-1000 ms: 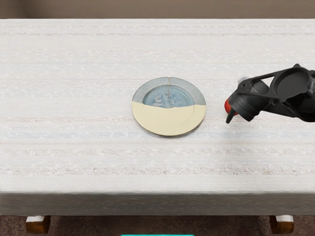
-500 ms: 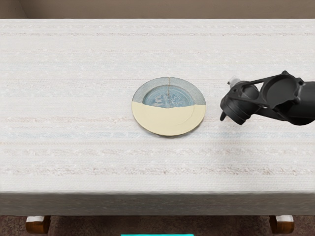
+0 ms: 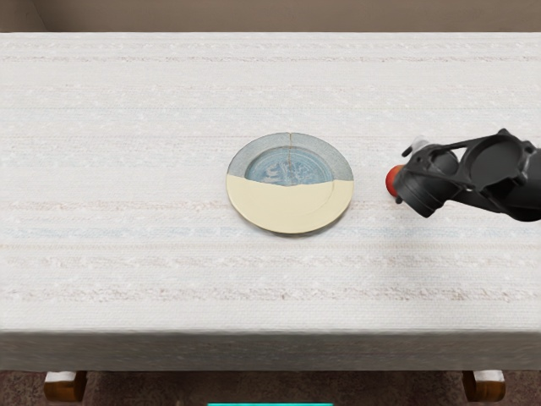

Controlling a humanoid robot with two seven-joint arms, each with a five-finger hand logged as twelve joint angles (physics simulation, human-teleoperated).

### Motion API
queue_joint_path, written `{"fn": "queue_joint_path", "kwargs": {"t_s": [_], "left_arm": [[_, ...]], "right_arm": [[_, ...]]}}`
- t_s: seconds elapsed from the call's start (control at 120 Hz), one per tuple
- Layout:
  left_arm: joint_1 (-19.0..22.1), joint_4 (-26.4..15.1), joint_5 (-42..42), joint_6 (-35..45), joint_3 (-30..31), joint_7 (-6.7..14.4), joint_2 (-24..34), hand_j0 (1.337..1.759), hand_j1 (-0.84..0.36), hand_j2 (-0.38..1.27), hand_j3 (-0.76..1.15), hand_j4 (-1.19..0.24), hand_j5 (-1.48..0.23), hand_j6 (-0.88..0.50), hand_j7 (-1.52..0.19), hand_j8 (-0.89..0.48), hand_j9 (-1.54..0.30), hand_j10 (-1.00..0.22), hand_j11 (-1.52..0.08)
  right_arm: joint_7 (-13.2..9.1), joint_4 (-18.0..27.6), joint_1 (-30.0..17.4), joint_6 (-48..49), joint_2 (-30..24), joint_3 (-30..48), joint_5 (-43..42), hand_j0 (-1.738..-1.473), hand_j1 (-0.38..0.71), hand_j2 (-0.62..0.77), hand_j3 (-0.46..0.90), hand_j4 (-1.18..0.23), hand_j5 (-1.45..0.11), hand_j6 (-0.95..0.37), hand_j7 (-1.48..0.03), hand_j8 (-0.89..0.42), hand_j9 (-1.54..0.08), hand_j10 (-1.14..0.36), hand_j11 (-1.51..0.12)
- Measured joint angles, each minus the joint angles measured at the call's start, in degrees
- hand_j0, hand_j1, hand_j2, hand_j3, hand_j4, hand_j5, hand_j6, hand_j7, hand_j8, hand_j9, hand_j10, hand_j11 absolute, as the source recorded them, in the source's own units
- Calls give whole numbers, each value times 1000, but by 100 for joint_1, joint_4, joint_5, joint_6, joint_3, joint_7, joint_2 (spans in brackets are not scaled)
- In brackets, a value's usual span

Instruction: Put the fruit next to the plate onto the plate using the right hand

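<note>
Right hand (image 3: 428,183) rightward, perhaps around fruit (image 3: 393,178)

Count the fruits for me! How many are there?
1. The red fruit shows just right of the plate, mostly hidden by the right hand; more could hide under it.

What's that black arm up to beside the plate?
The robot's right hand, entering from the right edge, is at a small red fruit just right of the plate. Only a sliver of fruit shows beside the hand, so whether it is gripped can't be told. It is not on the plate yet.
</note>
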Motion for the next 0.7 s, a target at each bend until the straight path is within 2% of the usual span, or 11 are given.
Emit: {"fn": "queue_joint_path", "kwargs": {"t_s": [0.408,0.7], "left_arm": [[0,1,0,-1,0,0,0,1658,69,47,0,-234,-304,-234,-304,-234,-304,-234,-304],[0,0,0,0,0,0,0,1658,69,47,0,-234,-304,-234,-304,-234,-304,-234,-304]], "right_arm": [[0,-118,-28,0,168,48,-15,-1658,20,-61,0,-309,-401,-310,-401,-310,-401,-309,-401],[0,-274,-115,0,224,46,-16,-1658,140,-80,0,-409,-531,-409,-530,-409,-531,-409,-530]]}}
